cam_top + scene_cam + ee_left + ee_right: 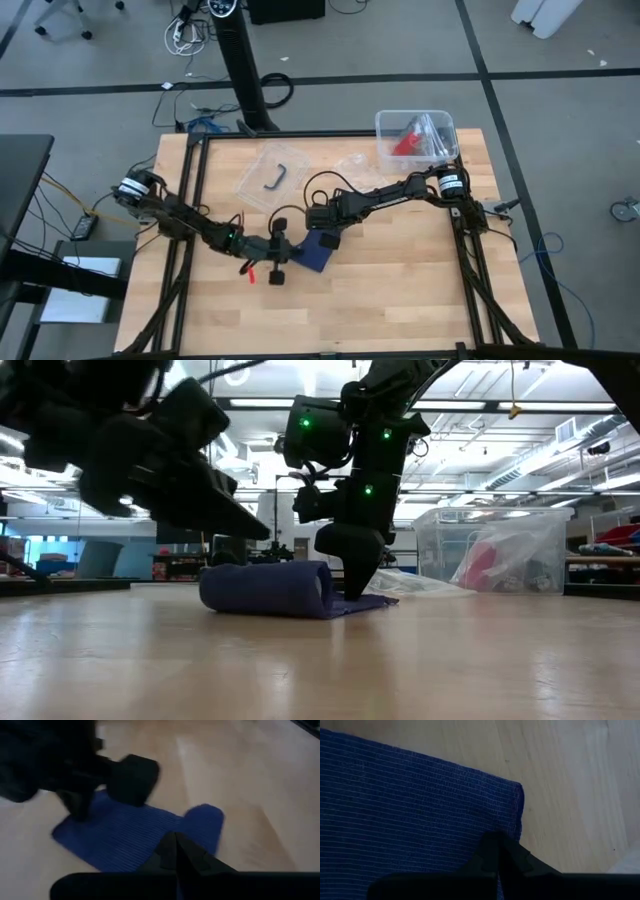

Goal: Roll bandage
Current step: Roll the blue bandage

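Note:
The navy-blue bandage (315, 252) lies on the wooden table near its middle. In the low view one end is a low roll (265, 588) and a short flat tail (372, 602) lies beside it. My right gripper (355, 590) stands upright on the tail, shut. My left gripper (255, 528) is shut and slants down from the table's left, its tips just above the roll. In the left wrist view its tips (175, 851) show over the bandage (125, 837). I cannot tell whether it touches. My right gripper presses its shut fingers (495, 851) down on the bandage's flat part, close to its end edge (517, 815). It comes from above, pointing down. The cloth under it lies flat on the table, next to the roll (320, 588).
A clear bin (384, 122) with a red item stands at the far right. A clear flat tray (262, 170) with a black hook and a clear bag (355, 165) lie at the far middle. The near half of the table (400, 300) is bare wood.

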You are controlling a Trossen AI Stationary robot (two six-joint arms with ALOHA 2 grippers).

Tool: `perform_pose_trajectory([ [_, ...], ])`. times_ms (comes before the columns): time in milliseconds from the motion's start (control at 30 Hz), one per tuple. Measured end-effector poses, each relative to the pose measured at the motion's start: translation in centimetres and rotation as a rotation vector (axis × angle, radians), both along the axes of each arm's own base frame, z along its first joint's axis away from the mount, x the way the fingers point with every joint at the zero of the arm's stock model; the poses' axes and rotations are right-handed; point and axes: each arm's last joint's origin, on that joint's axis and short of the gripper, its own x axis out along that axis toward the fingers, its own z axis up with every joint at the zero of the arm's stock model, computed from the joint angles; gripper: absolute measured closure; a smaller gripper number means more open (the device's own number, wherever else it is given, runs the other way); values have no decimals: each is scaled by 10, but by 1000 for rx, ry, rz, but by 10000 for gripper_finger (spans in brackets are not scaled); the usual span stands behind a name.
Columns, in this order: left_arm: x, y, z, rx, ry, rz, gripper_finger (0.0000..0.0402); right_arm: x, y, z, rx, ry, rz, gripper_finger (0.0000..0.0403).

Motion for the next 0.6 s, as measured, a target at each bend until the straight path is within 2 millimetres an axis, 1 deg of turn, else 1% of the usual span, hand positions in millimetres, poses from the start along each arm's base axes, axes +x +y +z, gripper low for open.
perform_pose_trajectory([
  [67,2,6,-1,-1,10,15,401,0,0,0,-1,0,0,403],
  [133,3,9,-4,-16,31,-10,401,0,0,0,-1,0,0,403],
  [233,3,9,-13,-31,83,-45,401,0,0,0,-3,0,0,403],
  [367,5,8,-18,-71,93,-59,401,0,0,0,-3,0,0,403],
  [500,2,-3,-20,-114,114,-137,401,0,-1,0,-3,3,6,403],
  [600,-3,-14,-24,-111,145,-184,401,0,-2,0,-3,5,4,403],
])
